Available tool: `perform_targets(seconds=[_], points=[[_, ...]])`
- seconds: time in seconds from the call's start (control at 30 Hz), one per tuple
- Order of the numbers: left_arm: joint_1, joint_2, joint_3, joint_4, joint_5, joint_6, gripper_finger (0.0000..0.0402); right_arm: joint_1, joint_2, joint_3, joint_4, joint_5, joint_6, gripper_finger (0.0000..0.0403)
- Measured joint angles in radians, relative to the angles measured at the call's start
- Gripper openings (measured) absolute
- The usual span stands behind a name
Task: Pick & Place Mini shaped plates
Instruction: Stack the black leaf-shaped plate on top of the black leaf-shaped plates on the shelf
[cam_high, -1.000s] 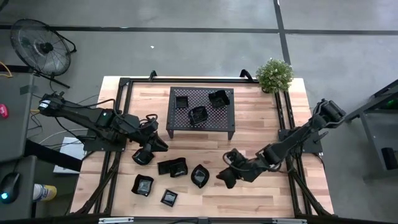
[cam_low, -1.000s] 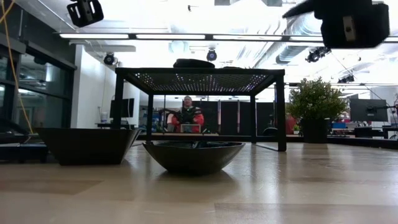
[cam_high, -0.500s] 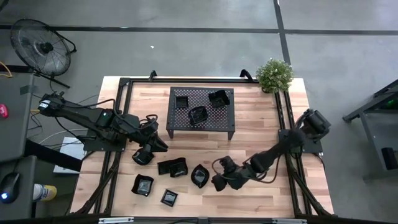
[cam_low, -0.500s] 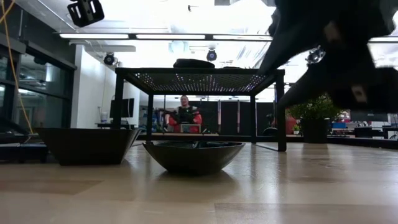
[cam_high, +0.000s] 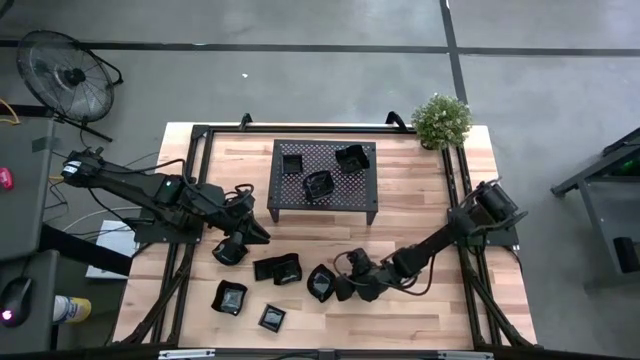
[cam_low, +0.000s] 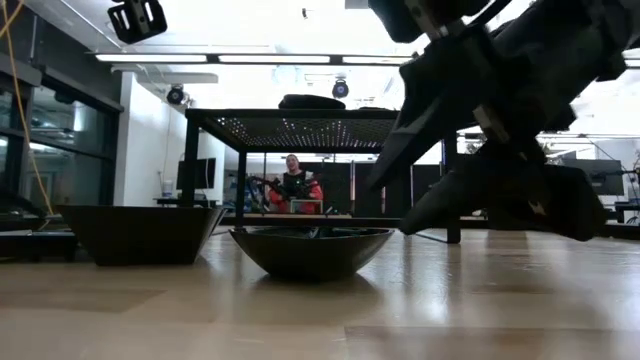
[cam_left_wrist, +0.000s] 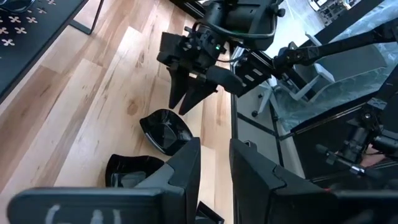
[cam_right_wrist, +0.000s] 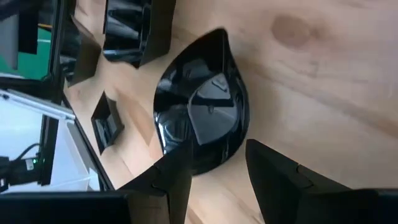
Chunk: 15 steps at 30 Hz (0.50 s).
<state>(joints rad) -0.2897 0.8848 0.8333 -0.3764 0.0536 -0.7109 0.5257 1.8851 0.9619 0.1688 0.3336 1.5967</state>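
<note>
Two claws showing: right claw (cam_high: 343, 288), fingers spread, is sitting at a teardrop plate (cam_high: 321, 283) near the desk (cam_high: 420, 215) front edge; left claw (cam_high: 230, 252), narrowly parted, is hovering over another plate, grip unclear. No readable writing. Three plates are lying on the rack (cam_high: 322, 177).

Right gripper (cam_high: 343, 289): lowered near table front, fingers parted.
Left gripper (cam_high: 232, 250): held at table's left, narrowly parted.

Robotics lab, open-plan office behind.
A person (cam_low: 296, 185) is sitting at a monitor; ceiling light strips (cam_low: 250, 58) are glowing; a floor fan (cam_high: 68, 75) is standing beside the framed table (cam_high: 400, 190).
</note>
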Motion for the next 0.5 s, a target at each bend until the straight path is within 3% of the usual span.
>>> perform_targets(seconds=[0.5], points=[[0.000, 0.000, 0.000, 0.008, -0.003, 0.000, 0.0083, -0.033, 0.001, 0.000, -0.056, -0.034, -0.007, 0.0145]])
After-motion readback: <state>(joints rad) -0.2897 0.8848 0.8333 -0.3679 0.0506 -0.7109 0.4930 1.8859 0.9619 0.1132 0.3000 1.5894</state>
